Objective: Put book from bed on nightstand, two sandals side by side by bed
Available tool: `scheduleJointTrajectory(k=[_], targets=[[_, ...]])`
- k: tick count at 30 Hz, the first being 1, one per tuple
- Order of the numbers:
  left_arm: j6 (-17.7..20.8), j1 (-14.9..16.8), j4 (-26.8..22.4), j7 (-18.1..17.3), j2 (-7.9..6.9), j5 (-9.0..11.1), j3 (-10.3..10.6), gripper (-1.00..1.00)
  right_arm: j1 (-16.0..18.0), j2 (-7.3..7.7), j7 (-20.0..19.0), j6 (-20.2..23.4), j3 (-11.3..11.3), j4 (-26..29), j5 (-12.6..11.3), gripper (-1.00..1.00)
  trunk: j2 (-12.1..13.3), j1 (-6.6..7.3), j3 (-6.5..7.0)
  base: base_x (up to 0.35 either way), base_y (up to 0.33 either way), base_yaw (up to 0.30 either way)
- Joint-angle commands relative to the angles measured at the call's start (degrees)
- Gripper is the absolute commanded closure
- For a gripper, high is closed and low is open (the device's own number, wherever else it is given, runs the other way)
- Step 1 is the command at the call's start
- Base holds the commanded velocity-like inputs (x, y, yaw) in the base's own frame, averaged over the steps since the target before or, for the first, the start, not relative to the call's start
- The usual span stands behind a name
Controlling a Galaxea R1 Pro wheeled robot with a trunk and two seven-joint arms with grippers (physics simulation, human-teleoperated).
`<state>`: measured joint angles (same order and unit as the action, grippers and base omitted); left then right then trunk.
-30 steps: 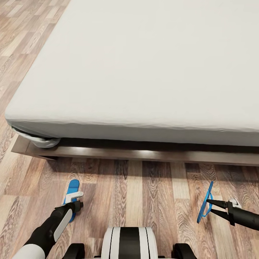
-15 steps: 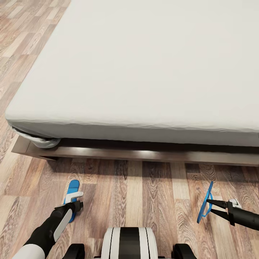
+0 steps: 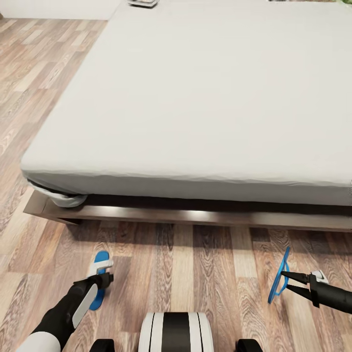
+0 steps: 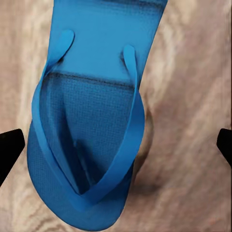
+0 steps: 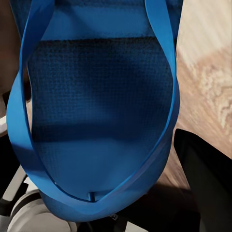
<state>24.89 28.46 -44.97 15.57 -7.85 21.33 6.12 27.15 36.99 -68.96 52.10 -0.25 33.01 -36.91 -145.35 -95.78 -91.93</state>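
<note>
The bed [image 3: 205, 98] has a plain grey mattress on a dark wood frame [image 3: 161, 215] and spans the view ahead. One blue sandal [image 3: 99, 279] lies flat on the plank floor at the lower left. My left gripper [image 3: 101, 275] hovers right over it, open. In the left wrist view the black fingertips [image 4: 9, 147] stand wide on either side of that sandal [image 4: 92, 121]. The other sandal [image 3: 278, 276] stands on edge at the lower right, with my right gripper [image 3: 284, 279] open at its strap [image 5: 164, 125]. The book's near edge is in view; the nightstand is out of view.
Wood-plank floor [image 3: 195, 274] runs between the bed frame and my base [image 3: 176, 332]. More floor stretches along the bed's left side [image 3: 34, 73]. The book is cut off at the far end of the bed.
The head camera has tilted up, so more of the bed's far end shows. Both grippers and both sandals stay where they were.
</note>
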Motion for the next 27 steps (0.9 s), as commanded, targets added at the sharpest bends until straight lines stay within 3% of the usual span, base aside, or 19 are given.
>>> scheduleJointTrajectory(k=[1,2,4,5,9,11,14,16,19,21,24,26,27], targets=[[0.2,0.0,-0.2,-0.6,-0.22,0.7,0.3,-1.0,0.0,0.01,-0.1,0.3,0.0,-0.1,0.0,1.0,0.0,0.03,0.2,0.0,0.0,0.0],[0.3,0.0,-0.3,-2.7,-0.6,1.0,0.0,-1.0,0.0,-0.01,0.0,0.3,0.0,-0.1,0.0,1.0,0.0,0.03,0.2,0.0,0.0,0.0],[0.5,0.0,-0.4,-12.7,-2.96,2.8,-1.3,-1.0,0.0,-0.06,0.0,0.2,0.0,-0.2,0.0,1.0,0.0,0.03,0.2,0.0,0.0,0.0],[0.5,0.0,-0.4,-15.2,-3.5,3.3,-1.6,-1.0,0.0,-0.06,0.0,0.2,0.0,-0.2,0.0,1.0,0.0,0.03,0.2,0.0,0.0,0.0],[2.9,0.0,-0.3,-34.8,-9.31,6.2,-4.3,-1.0,0.0,-0.08,0.1,0.2,0.0,-0.3,0.0,1.0,0.0,0.03,0.2,0.0,0.0,0.0],[5.2,0.0,-0.2,-42.0,-10.91,6.6,-5.3,-1.0,0.0,-0.08,0.2,0.1,0.0,-0.4,0.0,1.0,0.0,0.03,0.2,0.0,0.0,0.0],[6.3,0.0,-0.1,-49.2,-11.59,6.8,-6.4,-1.0,0.0,-0.08,0.4,-0.1,0.0,-0.5,0.0,1.0,0.0,0.03,0.2,0.0,0.0,0.0],[6.6,0.0,0.0,-51.9,-11.74,6.8,-6.7,-1.0,0.0,-0.08,0.6,-0.2,0.2,-0.6,0.0,1.0,0.0,0.03,0.2,0.0,0.0,0.0],[6.7,0.0,0.0,-53.2,-11.8,6.8,-6.8,-1.0,0.0,-0.08,1.4,-0.4,0.4,-1.1,0.3,1.0,0.0,0.03,0.2,0.0,0.0,0.0],[6.8,0.0,0.0,-53.6,-11.82,6.8,-6.9,-1.0,0.0,-0.08,5.7,-0.6,0.5,-1.8,2.3,1.0,0.0,0.03,0.2,0.0,0.0,0.0],[6.8,0.0,0.1,-53.8,-11.83,6.8,-6.9,-1.0,0.0,-0.13,16.6,-3.8,0.1,-2.0,8.2,1.0,0.0,0.03,0.2,0.0,0.114,0.0],[6.9,0.0,0.1,-53.8,-11.83,6.8,-6.9,-1.0,0.0,-0.32,24.1,-9.3,0.1,-2.2,11.3,1.0,0.0,0.03,0.2,0.0,0.215,0.0],[7.0,0.0,0.1,-53.7,-11.83,6.8,-6.9,-1.0,0.0,-0.42,29.7,-12.8,0.2,-2.2,13.0,1.0,0.0,0.03,0.2,0.0,0.272,0.0]])
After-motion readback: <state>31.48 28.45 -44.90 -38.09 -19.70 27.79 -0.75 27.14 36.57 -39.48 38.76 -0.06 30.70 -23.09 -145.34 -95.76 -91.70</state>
